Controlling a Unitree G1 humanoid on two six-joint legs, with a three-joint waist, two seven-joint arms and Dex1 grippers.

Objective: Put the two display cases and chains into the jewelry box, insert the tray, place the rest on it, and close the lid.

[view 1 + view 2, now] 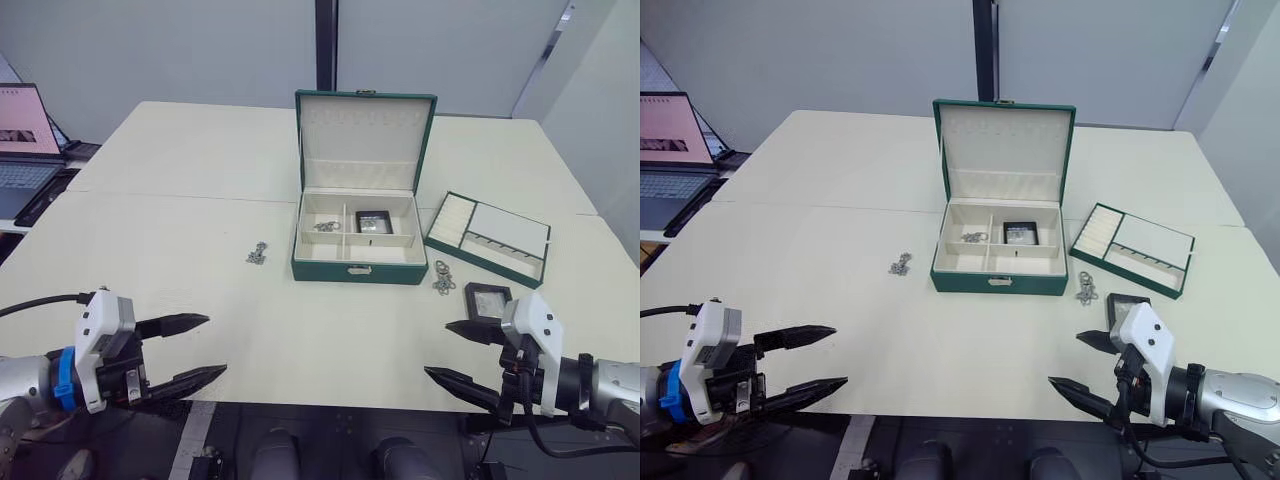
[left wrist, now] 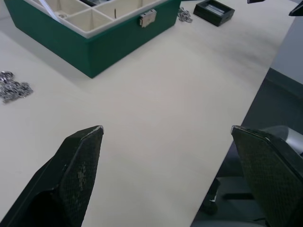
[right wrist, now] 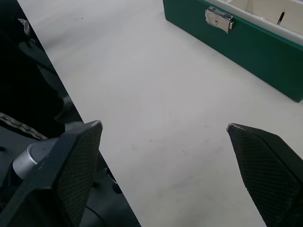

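A: Box status?

B: Jewelry box (image 1: pixel 355 262) sits mid-table, lid (image 1: pixel 364 138) standing upright and open at the back. Cream compartments exposed. 1 display case (image 1: pixel 373 221) lies inside, in the right rear compartment. 1 chain bunch (image 1: pixel 326 226) rests in the left rear compartment.

A: What remains outside?

B: 2nd display case (image 1: pixel 487 299) lies flat on the table, right of the box and near the front edge, just behind the right gripper. A chain bunch (image 1: pixel 443 277) lies just off the box's front right corner, between box and that case. Another chain bunch (image 1: pixel 257 254) lies left of the box, a little apart from it.

A: Tray?

B: Tray (image 1: pixel 488 238) rests on the table to the right of the box, angled, cream lining up, not inserted.

A: Grippers?

B: Left gripper (image 1: pixel 190 349) hovers at the near left table edge, fingers spread wide, nothing between them. Right gripper (image 1: pixel 461 353) hovers at the near right edge, fingers likewise parted and holding nothing. Both well apart from the box.

A: Anything else?

B: A laptop (image 1: pixel 24 150) stands open on a side surface at far left.
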